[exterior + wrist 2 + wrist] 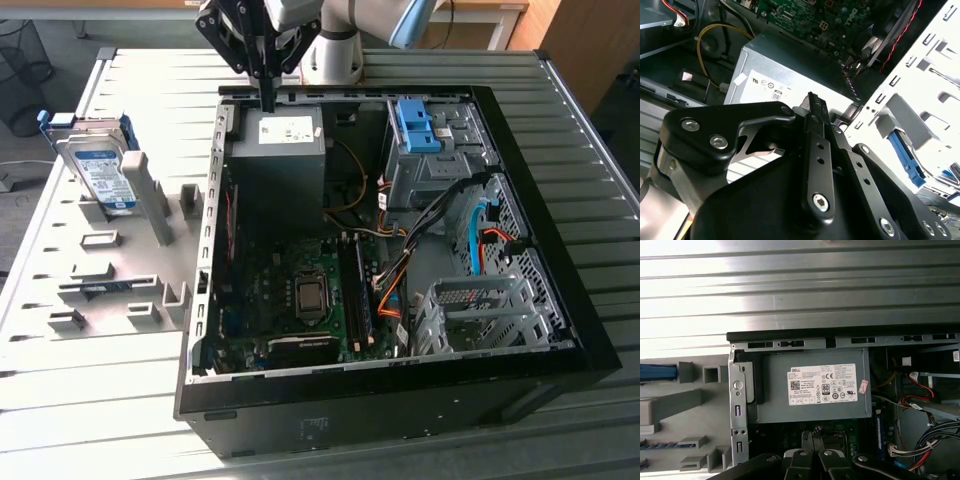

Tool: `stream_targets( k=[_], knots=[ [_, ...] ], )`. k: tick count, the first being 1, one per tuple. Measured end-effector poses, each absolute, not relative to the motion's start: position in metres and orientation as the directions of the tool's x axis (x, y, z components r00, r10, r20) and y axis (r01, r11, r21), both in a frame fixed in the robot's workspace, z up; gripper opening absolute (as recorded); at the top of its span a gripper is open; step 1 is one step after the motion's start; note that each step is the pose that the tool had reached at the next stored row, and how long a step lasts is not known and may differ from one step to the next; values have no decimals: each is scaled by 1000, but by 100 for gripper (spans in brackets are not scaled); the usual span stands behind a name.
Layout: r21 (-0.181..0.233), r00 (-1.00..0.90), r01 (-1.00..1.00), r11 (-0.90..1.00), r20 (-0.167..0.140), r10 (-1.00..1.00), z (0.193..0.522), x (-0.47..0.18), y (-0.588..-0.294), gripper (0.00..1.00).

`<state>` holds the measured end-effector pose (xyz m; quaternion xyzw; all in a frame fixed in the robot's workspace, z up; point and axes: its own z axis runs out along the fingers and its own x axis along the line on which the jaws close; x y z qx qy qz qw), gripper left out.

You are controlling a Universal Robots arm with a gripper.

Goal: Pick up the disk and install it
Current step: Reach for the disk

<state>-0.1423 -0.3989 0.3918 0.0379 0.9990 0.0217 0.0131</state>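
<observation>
A ridged grey metal table (600, 250) carries a large black computer case (400, 415) lying open on its side, with the green circuit board and cables exposed. Beside the case, on the exterior view's left, sits a flat grey plastic holder (120, 290) with upright slots. Inside the case, at its far end, lies a grey rectangular power-supply box (280, 175) with a white sticker.

The flat rectangular silver-metal disk (100, 172), with its blue-and-white label and blue edge rails, leans tilted on edge in the far slot of the holder, outside the case.

The black tool (268, 98) hangs over the far edge of the power-supply box, its two fingers pressed together with nothing between them. The disk lies well apart from the tool, off to the exterior view's left, untouched.
</observation>
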Motion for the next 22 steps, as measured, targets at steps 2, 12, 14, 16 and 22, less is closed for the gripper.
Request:
stream_targets(
  k=[2,12,14,16,22],
  knots=[
    [44,-997,75,996,-24,76,392,-143,-399,11],
    [44,-997,75,996,-24,76,392,-145,-399,11],
    [44,-997,75,996,-24,76,391,-145,-399,11],
    [44,-997,75,996,-24,76,391,-145,-399,11],
    [44,-997,75,996,-24,76,391,-147,-399,11]
  ],
)
